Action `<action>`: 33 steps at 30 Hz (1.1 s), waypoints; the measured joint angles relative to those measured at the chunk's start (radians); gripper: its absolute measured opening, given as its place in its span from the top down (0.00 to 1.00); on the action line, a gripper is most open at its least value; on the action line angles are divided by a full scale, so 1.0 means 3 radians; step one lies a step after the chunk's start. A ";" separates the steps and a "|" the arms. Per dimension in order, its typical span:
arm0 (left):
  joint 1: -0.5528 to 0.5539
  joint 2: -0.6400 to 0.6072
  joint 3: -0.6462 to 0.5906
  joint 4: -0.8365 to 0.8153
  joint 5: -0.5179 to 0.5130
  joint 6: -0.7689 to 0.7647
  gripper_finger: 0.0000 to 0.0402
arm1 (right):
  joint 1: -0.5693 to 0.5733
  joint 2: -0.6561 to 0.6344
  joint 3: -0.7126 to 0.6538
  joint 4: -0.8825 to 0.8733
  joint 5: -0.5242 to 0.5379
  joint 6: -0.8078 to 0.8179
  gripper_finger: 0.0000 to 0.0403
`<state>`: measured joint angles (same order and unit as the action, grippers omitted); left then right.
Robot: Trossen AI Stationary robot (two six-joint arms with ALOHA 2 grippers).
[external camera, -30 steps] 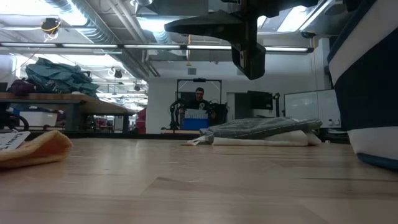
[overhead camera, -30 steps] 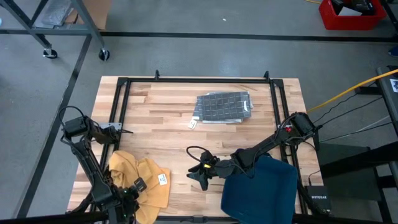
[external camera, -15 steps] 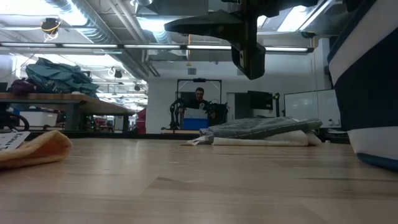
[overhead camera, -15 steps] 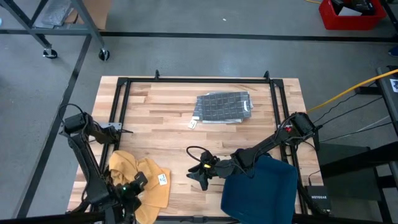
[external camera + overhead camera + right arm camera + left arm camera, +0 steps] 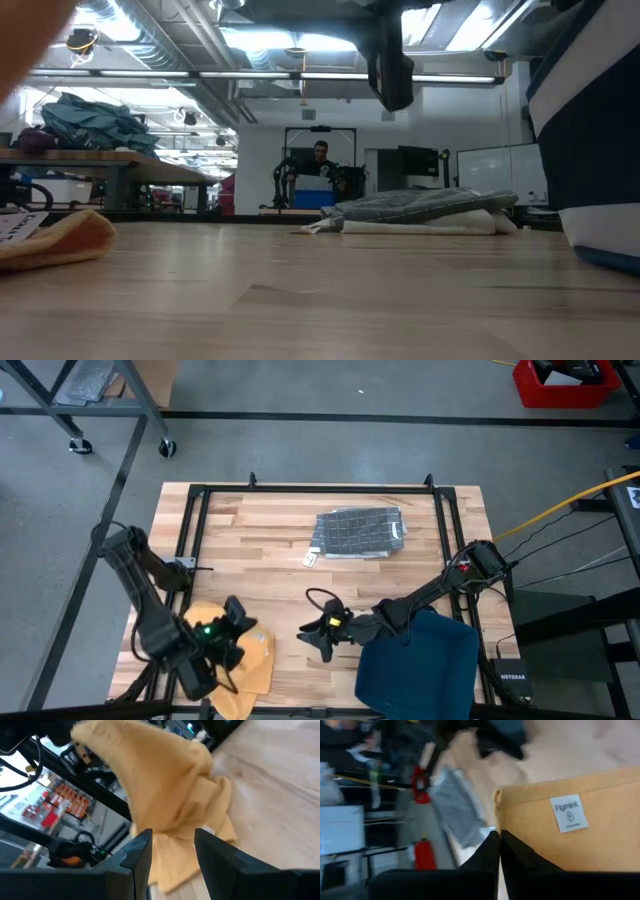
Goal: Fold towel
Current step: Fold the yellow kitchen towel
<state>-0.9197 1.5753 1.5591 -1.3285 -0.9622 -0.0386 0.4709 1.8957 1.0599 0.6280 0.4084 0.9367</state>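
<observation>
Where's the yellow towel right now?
In the high view the yellow towel lies at the table's front left corner, under the left hand, which is shut on its edge; the dark blue bin sits to its right.

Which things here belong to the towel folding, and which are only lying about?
Part of the job:
- yellow towel, one edge pinched and lifted by the shut left tool
- right tool, open, hovering mid-table facing the towel

Lying about:
- grey folded cloth at the table's far side
- dark blue bin under the right arm
</observation>
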 joint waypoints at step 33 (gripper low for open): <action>0.1115 -0.0534 0.0438 0.0012 -0.1231 0.1289 1.00 | 0.0004 -0.0001 0.0001 -0.0086 -0.0145 -0.0421 0.62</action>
<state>-0.5852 1.4151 1.6905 -1.3250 -1.3315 0.3481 0.4721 1.8954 1.0603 0.6022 0.3650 0.8103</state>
